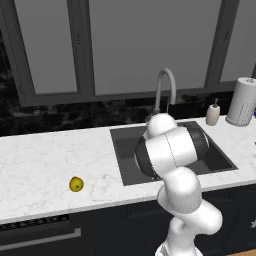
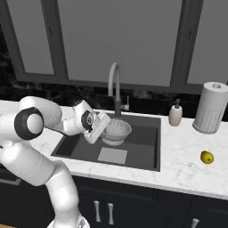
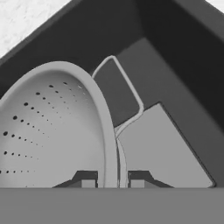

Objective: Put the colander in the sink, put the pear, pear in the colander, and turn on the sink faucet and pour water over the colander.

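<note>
Gripper [image 3: 112, 183]: my fingers are at the rim of the colander [image 2: 116, 130], their closure I cannot judge; it sits inside the sink [image 2: 147, 153], under the faucet [image 2: 115, 87]. One pear [image 2: 206, 156] I log on the counter right of the sink; another pear [image 1: 75, 184] left of it.

Colander [image 2: 116, 130] sits inside the sink [image 2: 147, 144], directly below the sink faucet [image 2: 115, 84]. Claw [image 2: 100, 129] is at the colander's left rim; its closure cannot be judged. One pear [image 2: 206, 156] lies on the tabletop [image 2: 187, 164], right of the sink.
</note>
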Robot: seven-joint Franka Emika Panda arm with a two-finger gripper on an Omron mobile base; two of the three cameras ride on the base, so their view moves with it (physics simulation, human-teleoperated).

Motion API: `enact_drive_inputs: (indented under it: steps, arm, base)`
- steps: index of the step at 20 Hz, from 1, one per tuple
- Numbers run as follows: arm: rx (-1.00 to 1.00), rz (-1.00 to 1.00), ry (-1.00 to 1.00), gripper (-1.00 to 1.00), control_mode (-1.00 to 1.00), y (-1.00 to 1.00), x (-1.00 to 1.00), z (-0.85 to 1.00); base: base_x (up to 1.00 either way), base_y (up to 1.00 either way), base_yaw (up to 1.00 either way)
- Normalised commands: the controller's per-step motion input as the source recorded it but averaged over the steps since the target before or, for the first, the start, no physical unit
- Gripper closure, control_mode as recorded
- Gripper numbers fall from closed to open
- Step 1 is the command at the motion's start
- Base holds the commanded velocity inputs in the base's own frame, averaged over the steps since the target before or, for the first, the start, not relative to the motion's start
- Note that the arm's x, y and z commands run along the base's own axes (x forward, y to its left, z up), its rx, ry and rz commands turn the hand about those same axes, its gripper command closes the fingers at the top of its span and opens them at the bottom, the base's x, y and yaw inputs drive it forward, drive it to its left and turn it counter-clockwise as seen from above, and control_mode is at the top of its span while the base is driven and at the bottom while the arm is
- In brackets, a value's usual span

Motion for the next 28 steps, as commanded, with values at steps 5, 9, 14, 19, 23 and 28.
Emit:
enact_drive_inputs:
  steps: [5, 9, 14, 19, 23, 28]
  arm:
    - [0.00, -0.43, -0.03, 1.00, -1.00, 0.54, 0.20, -0.46]
    - [0.00, -0.40, -0.02, 1.00, -1.00, 0.47, 0.04, -0.48]
    - [0.00, -0.36, -0.03, 1.00, -1.00, 0.36, -0.07, -0.43]
    - [0.00, -0.38, -0.07, 1.00, -1.00, 0.48, 0.00, -0.43]
    - [0.00, -0.38, -0.12, 1.00, -1.00, 0.64, 0.00, -0.50]
    - [-0.02, -0.35, -0.13, 1.00, -1.00, 0.42, 0.02, -0.57]
  base:
    - [0.00, 0.00, 0.00]
    - [0.00, 0.00, 0.00]
    - [0.00, 0.00, 0.00]
    - [0.00, 0.00, 0.00]
    - [0.00, 0.00, 0.00]
    - [0.00, 0.00, 0.00]
